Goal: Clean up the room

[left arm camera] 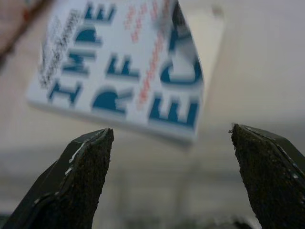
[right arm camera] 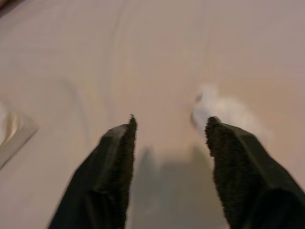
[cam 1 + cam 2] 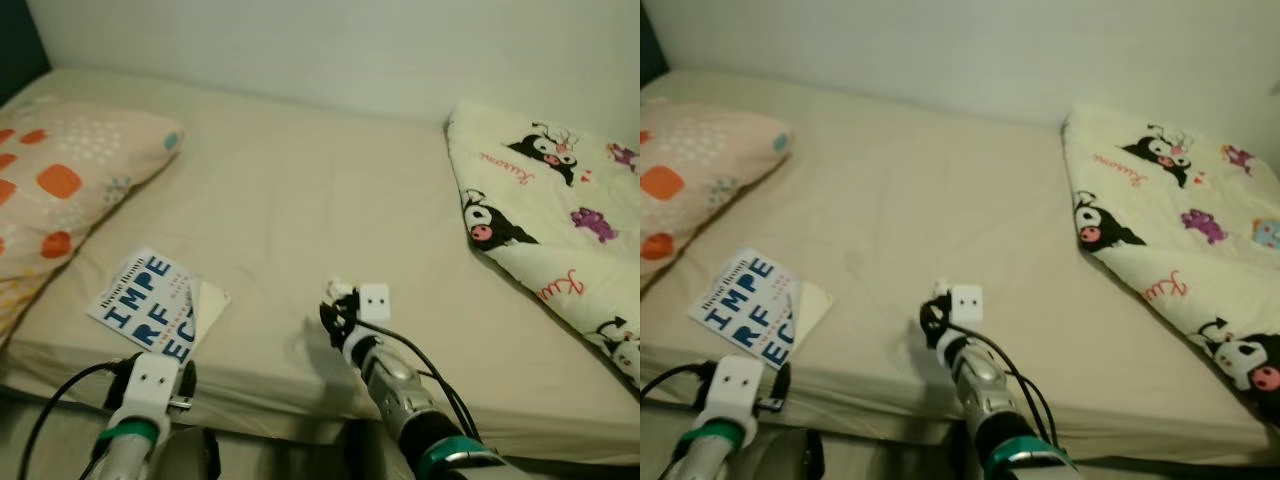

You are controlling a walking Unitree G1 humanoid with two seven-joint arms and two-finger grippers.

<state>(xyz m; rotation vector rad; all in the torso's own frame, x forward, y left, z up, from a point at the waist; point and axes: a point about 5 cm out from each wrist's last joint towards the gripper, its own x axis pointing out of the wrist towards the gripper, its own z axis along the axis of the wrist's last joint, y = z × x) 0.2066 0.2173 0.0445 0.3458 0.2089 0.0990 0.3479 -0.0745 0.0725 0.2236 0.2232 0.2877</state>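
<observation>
Left wrist view, left gripper (image 1: 171,179) spread before glossy book (image 1: 126,67), right gripper (image 2: 169,162) parted.

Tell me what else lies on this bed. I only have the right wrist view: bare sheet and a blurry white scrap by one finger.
Observer: A book with big blue letters lies near the front edge of the bed, to the robot's left of the right tool.
Operator: Is the other arm anywhere near that book?
Observer: Yes. The left tool is open and pointed at the book's near edge, not touching it.
Operator: Anything at the sides?
Observer: A pillow with orange patches lies at the robot's left, and a cartoon-print quilt at its right.
</observation>
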